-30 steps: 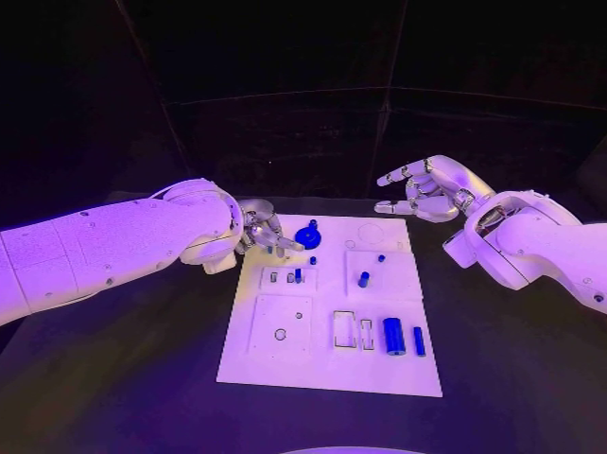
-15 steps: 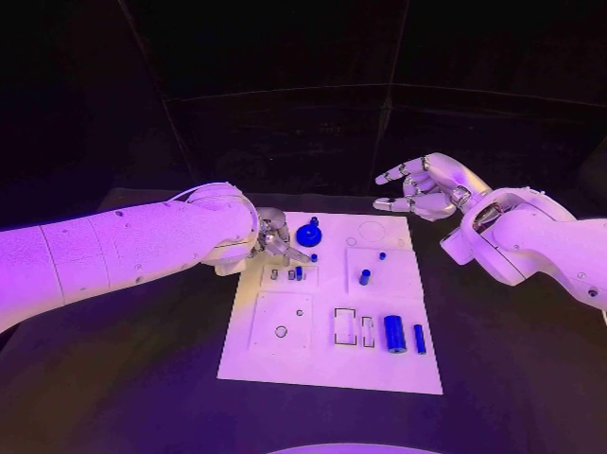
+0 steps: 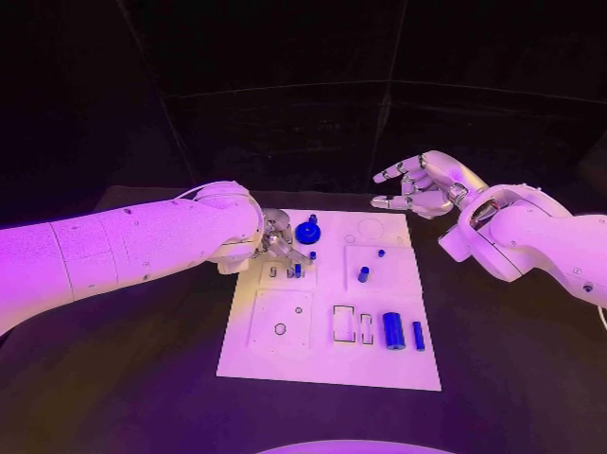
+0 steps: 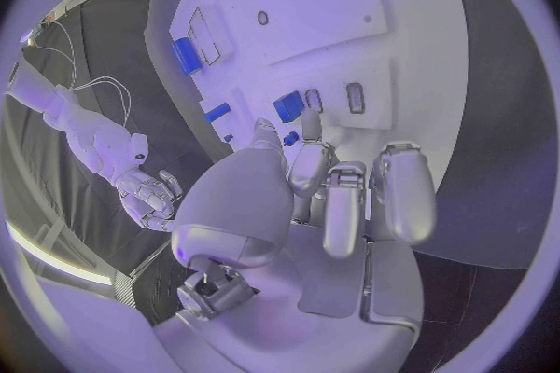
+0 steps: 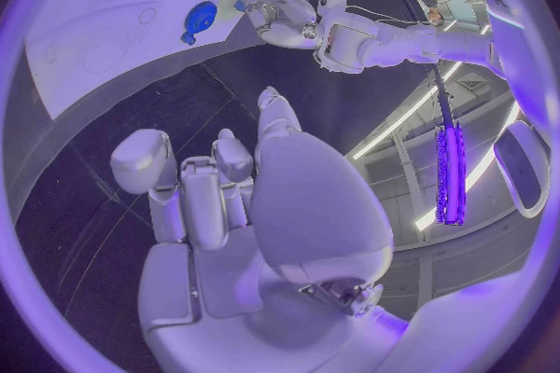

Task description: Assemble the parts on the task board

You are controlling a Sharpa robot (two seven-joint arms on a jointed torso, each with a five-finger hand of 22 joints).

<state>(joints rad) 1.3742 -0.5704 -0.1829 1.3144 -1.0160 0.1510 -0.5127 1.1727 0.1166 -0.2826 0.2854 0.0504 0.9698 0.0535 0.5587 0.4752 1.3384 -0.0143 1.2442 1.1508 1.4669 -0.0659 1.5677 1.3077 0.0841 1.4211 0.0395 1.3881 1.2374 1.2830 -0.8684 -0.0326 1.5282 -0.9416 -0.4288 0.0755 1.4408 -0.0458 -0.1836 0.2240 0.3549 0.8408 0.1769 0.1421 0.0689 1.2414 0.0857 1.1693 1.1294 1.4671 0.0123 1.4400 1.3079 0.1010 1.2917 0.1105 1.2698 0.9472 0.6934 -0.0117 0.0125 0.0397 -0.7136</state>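
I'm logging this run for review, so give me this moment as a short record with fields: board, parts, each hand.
board: white task board in the middle of the black table
parts: blue round piece near the far edge; large blue cylinder near the front right
left hand: left hand over the board's far left part, fingertips by small blue pieces; whether it holds one cannot be told
right hand: right hand raised beyond the far right corner, fingers apart, holding nothing

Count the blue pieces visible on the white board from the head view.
7: a round knob at the far edge, a small one below it, one by the left robot hand, two mid-right, two cylinders nearest. The hand may hide more.
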